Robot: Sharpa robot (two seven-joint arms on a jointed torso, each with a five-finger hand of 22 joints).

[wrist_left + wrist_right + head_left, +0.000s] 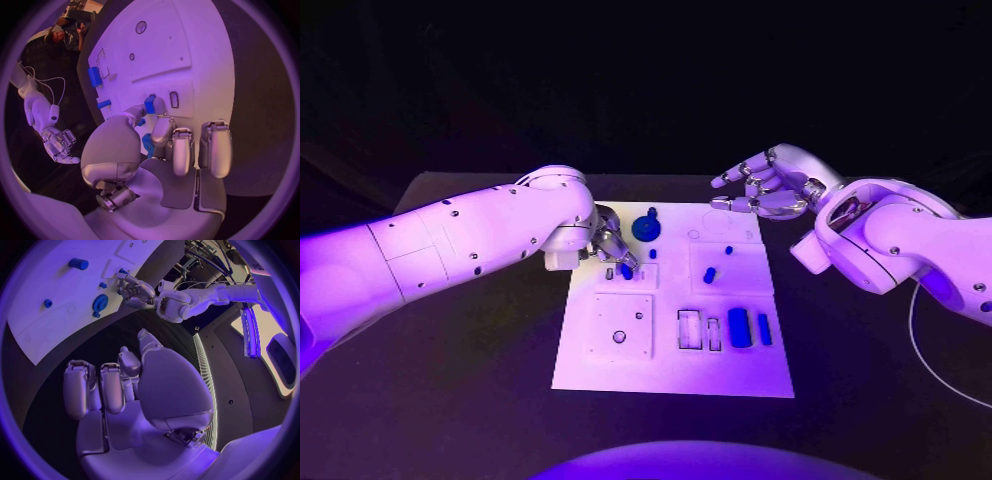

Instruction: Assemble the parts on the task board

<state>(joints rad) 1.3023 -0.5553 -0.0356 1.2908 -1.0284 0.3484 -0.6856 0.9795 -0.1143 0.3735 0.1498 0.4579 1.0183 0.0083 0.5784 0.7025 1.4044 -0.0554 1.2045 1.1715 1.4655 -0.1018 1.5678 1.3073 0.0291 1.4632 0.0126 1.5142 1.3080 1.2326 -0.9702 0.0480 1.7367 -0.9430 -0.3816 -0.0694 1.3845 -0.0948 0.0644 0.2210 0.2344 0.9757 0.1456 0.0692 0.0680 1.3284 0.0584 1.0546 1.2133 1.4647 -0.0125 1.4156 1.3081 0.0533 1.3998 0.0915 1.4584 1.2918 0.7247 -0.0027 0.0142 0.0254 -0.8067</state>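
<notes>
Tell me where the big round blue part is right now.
In the head view, the round blue part sits at the task board's far left corner, just beyond the left hand, whose fingers pinch a small blue piece.

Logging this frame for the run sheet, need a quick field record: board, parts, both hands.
board: white task board on the black table
left hand: at the board's far left corner, pinching a small blue part
right hand: raised beyond the board's far right corner, fingers apart, holding nothing
round blue part: at the far edge
two blue parts: beside the near-right slots
</notes>
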